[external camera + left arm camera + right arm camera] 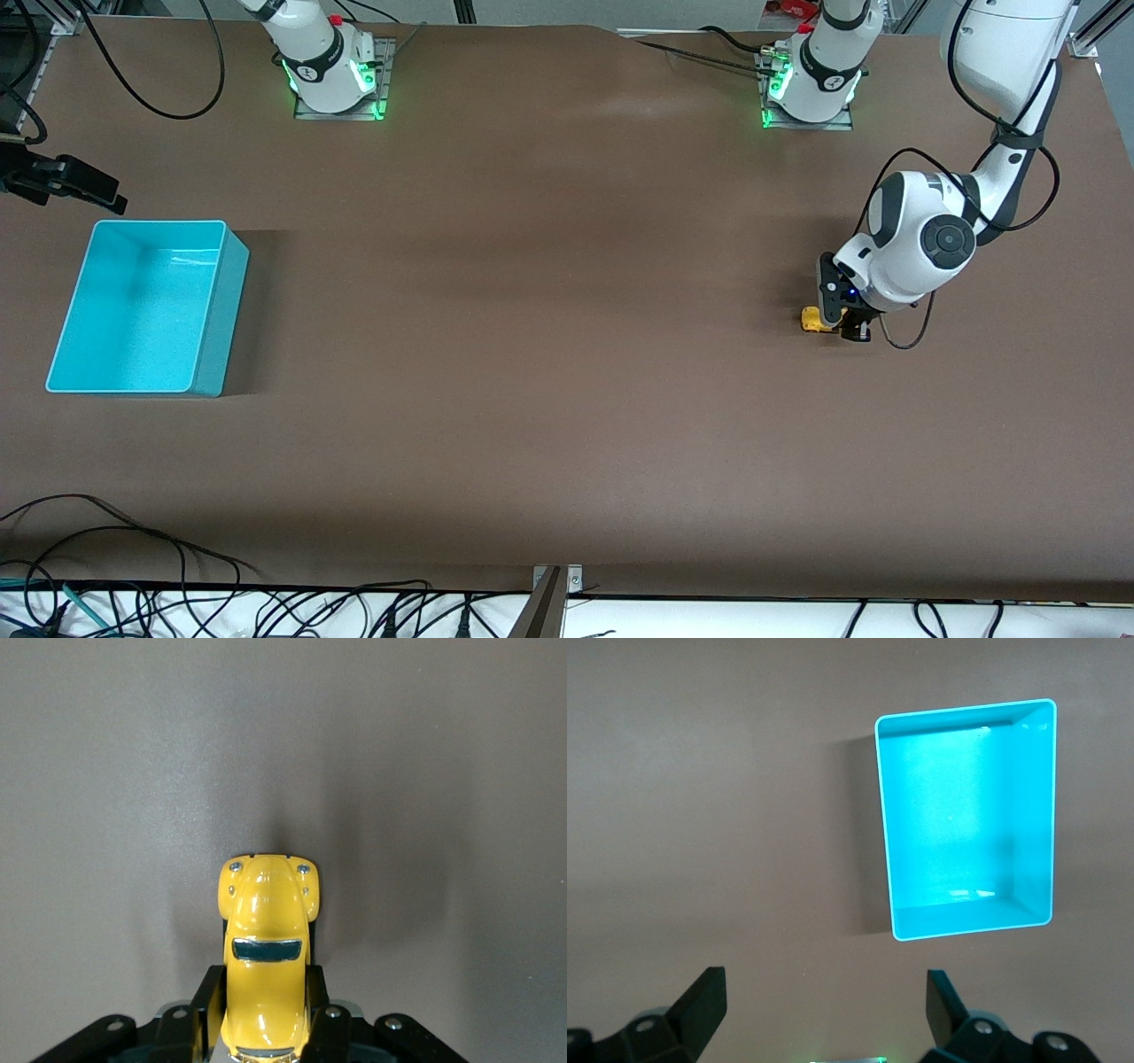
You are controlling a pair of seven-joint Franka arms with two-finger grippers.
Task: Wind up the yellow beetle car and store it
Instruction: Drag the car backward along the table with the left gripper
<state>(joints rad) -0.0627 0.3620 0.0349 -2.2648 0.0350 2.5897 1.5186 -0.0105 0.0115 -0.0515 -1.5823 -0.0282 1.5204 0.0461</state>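
Yellow beetle car (pixel 264 970) sits on the table (pixel 549 354), clamped in the downward-pointing left gripper (pixel 842 323) on its bent arm, while the right gripper (pixel 824 1005) waits spread wide above the turquoise bin (pixel 1028 815).

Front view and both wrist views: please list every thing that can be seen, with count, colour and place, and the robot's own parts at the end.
yellow beetle car: one, yellow with dark windows, on the table at the left arm's end, between the left pincer's fingers.
turquoise bin: one, turquoise, nothing in it, on the table at the right arm's end.
table: one, brown, under everything.
cables: several, black, along the table edge nearest the front camera.
left pincer: one, black, shut on the yellow beetle car, low at the table.
right pincer: one, black, open, waits above the table beside the turquoise bin.
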